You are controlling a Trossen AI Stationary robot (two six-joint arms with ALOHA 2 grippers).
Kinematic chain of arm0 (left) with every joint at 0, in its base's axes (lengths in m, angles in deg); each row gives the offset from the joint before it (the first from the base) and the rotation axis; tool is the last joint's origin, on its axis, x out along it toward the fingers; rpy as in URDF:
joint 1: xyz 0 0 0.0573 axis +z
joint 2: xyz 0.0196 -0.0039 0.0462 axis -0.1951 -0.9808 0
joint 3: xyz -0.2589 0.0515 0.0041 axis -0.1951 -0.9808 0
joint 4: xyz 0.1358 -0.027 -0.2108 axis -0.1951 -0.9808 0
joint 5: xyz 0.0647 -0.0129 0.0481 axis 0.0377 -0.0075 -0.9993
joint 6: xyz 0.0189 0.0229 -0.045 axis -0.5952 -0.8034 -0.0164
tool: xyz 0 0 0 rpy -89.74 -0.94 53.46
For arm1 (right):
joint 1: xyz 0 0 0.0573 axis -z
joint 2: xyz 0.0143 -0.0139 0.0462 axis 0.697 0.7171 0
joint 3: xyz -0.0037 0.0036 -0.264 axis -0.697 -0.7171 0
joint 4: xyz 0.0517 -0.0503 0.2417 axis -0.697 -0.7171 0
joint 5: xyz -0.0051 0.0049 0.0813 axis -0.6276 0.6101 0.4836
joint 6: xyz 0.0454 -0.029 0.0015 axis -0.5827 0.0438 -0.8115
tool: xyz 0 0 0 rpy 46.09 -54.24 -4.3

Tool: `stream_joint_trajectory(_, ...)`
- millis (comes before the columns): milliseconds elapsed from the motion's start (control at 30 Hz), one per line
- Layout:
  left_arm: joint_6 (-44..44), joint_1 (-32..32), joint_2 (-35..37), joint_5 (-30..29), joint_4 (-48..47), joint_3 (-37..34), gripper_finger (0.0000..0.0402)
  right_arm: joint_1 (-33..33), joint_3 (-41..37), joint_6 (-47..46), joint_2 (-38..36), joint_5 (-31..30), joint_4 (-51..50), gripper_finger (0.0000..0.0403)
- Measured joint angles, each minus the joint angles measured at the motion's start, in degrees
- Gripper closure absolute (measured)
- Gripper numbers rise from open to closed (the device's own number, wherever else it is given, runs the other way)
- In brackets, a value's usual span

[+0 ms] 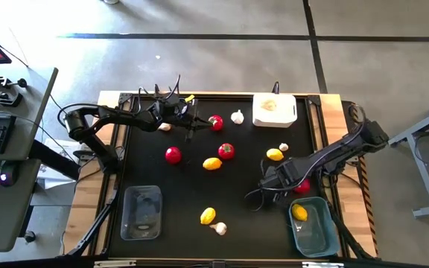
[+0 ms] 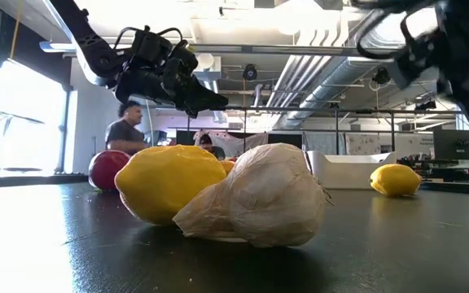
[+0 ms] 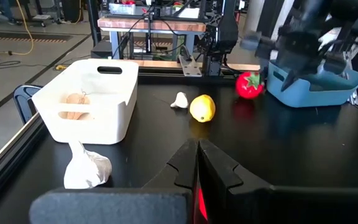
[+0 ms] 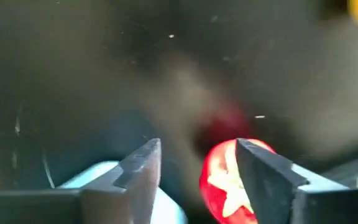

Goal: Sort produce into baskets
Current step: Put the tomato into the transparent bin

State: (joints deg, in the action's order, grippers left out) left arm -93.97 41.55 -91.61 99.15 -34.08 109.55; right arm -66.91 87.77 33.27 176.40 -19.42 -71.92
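My left gripper (image 1: 199,121) is shut and empty, held above the table at the far left beside a red tomato (image 1: 215,122). Red shows through the slit between its fingers in the left wrist view (image 3: 197,146). My right gripper (image 1: 258,195) is open and raised above the table, left of the blue basket (image 1: 311,237). In the right wrist view (image 4: 197,146) a red tomato (image 4: 225,183) shows below, between its fingers. That tomato (image 3: 248,85) rests on the table beside the blue basket. A lemon (image 1: 299,212) lies in the blue basket and garlic (image 3: 74,102) in the white basket (image 1: 274,110).
Loose on the black table are two more tomatoes (image 1: 173,155) (image 1: 226,151), lemons (image 1: 211,164) (image 1: 274,154) (image 1: 208,216) and garlic bulbs (image 1: 237,116) (image 1: 164,126) (image 1: 284,147) (image 1: 219,228). The clear basket (image 1: 141,212) stands near left. A person (image 2: 127,130) stands beyond the table.
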Motion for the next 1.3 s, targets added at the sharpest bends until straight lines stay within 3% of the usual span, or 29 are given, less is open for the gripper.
stream_joint_trajectory(100, 0.0, 0.0, 0.0, 0.0, -0.1, 0.0, 0.0401, 0.7, 2.1, 0.6, 0.0, -1.1, -5.2, 0.0148)
stream_joint_trajectory(300, 0.0, 0.0, 0.0, 0.0, -0.5, 0.0, 0.0401, 4.6, 0.1, -4.8, -0.1, 3.6, -9.4, 0.0101)
stream_joint_trajectory(467, -0.2, 0.0, 0.0, 0.0, -0.8, 0.0, 0.0401, 8.5, -4.2, -3.3, -0.1, 4.7, -9.2, 0.0098)
stream_joint_trajectory(700, -1.5, 0.0, 0.0, 0.0, -2.3, 0.0, 0.0401, 11.1, -9.5, 4.2, 0.0, 1.0, -9.4, 0.0098)
stream_joint_trajectory(933, -1.5, 0.0, 0.0, -0.2, -2.3, 0.0, 0.0401, 10.7, -11.7, 9.3, 0.0, 6.5, -9.7, 0.0098)
stream_joint_trajectory(1300, -1.9, 0.0, 0.0, -0.2, -2.4, 0.0, 0.0401, 10.7, -11.7, 12.1, 0.0, 7.7, -9.9, 0.0098)
